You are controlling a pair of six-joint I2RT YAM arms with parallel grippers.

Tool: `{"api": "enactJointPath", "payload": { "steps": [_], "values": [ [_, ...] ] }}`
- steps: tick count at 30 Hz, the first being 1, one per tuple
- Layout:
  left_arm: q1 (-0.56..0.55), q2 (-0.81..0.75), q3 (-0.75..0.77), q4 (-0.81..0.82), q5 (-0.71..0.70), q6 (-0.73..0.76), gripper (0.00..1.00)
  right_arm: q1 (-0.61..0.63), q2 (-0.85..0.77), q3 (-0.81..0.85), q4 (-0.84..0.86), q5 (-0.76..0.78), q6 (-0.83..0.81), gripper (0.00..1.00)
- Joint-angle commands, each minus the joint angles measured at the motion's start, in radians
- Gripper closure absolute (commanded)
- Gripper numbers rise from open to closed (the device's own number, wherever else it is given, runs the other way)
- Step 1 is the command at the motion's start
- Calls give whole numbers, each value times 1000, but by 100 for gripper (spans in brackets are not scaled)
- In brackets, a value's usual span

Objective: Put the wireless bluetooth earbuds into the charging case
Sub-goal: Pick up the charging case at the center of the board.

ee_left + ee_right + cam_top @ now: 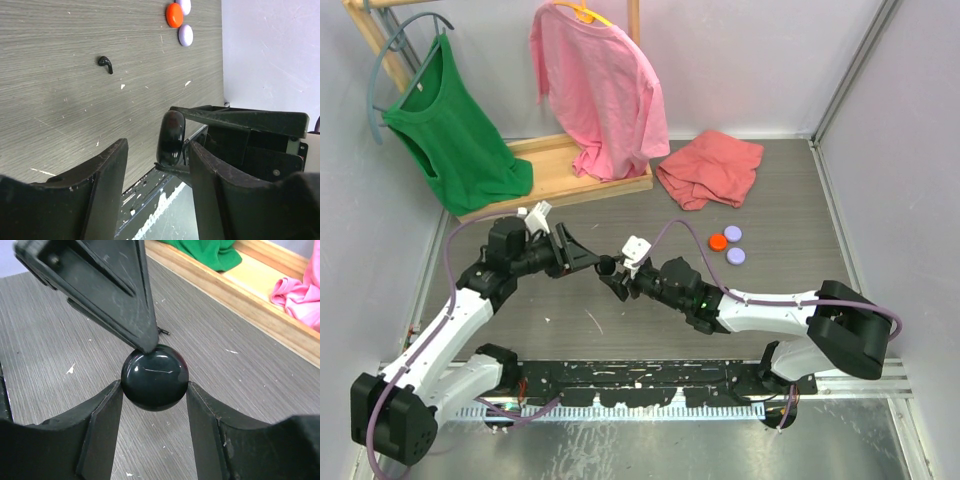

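R hand (155,390) clamps glossy black round case (155,371); L hand (159,145) part-open, matte, straddling it.

Mid-table is blocked. The left end effector (607,266) and right end effector (620,283) meet tip to tip around a glossy black charging case (155,377), and their arms form a barrier across the table (790,200) from near-left to near-right. Along the far-left edge, a wooden rack (560,190) hung with a green shirt (455,140) and a pink shirt (600,90) closes off passage. A coral cloth (710,168) fills the far middle. Right of centre, an orange disc (718,241) and two lavender discs (733,233) cluster together, with a black earbud (105,63) on bare surface short of them. Open table runs along the right edge, in the far-right corner, and between the arms and the near edge.
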Motion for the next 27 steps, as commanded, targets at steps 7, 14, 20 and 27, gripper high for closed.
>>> {"api": "enactJointPath", "payload": {
  "steps": [7, 14, 20, 27],
  "values": [
    [-57, 49, 23, 119, 18, -18, 60, 7, -21, -10, 150, -39, -59, 55],
    [-104, 81, 35, 129, -3, -23, 67, 6, -25, -27, 178, -32, -71, 55],
    [-106, 76, 42, 124, -7, -4, 83, 6, -16, -30, 192, -42, -83, 50],
    [-106, 60, 140, -18, -29, 165, 95, -1, -62, -43, 126, -65, -66, 29]
  ]
}}
